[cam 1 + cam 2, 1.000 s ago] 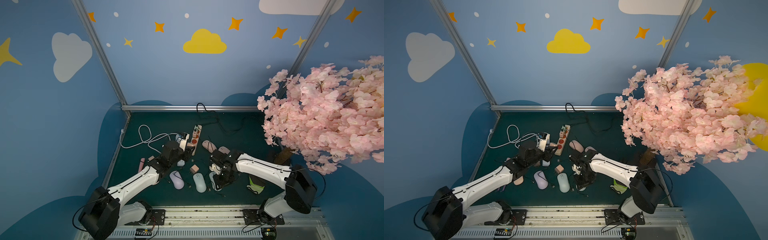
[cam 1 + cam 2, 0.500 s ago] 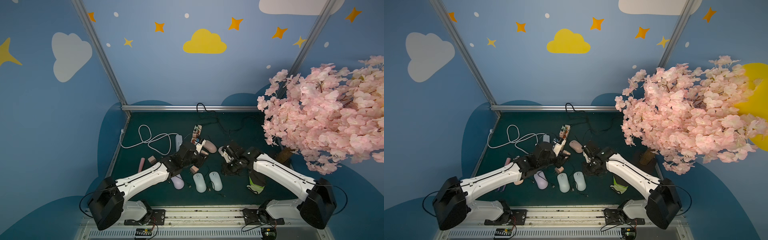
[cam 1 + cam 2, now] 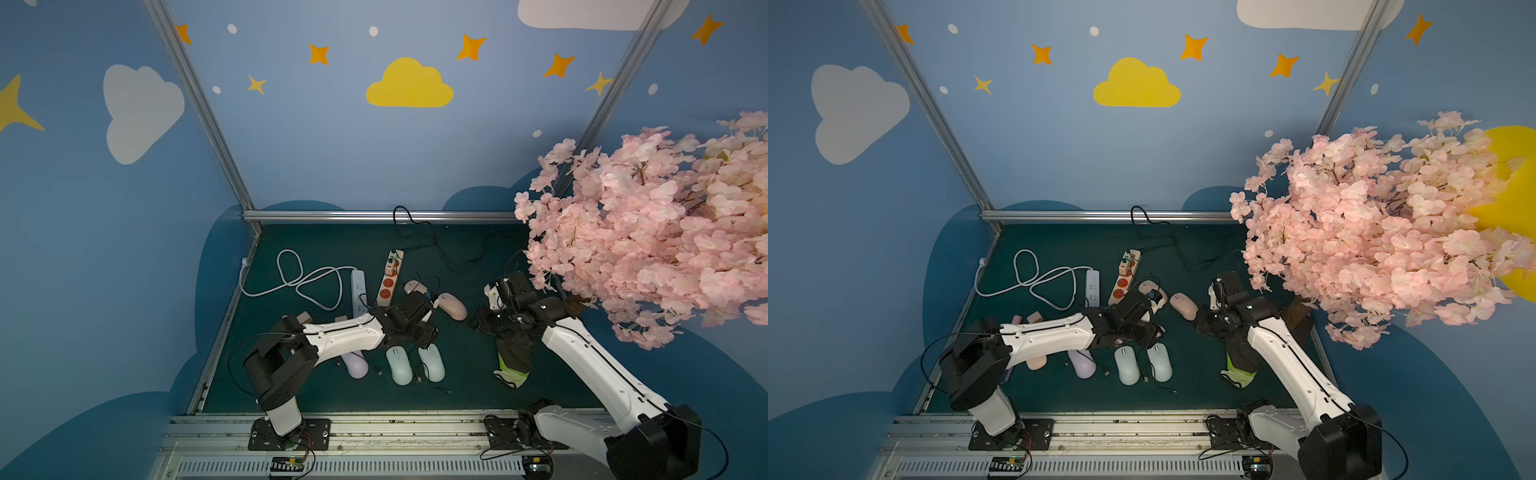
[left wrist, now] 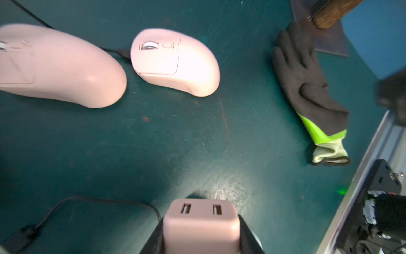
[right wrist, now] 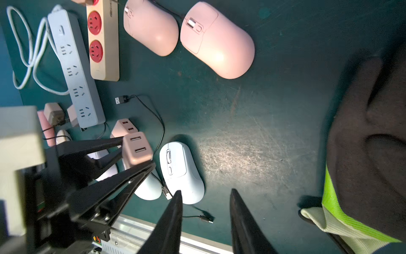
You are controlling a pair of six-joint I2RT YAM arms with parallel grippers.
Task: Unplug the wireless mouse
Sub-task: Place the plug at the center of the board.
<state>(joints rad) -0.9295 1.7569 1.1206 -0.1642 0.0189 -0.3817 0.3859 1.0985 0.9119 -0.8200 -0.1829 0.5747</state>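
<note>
Though top views hide it, left pincer (image 4: 201, 238) pinches pink charger (image 5: 136, 149); right pincer (image 5: 206, 193) gapes.

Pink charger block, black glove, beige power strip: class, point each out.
pink charger block (image 5: 137, 149): right wrist view, on its two-port face.
black glove (image 4: 307, 88): left wrist view, on its palm.
beige power strip (image 5: 105, 70): right wrist view, on its bare end.

scratched matt table (image 4: 197, 143), smooth plastic charger (image 4: 201, 228)
</note>
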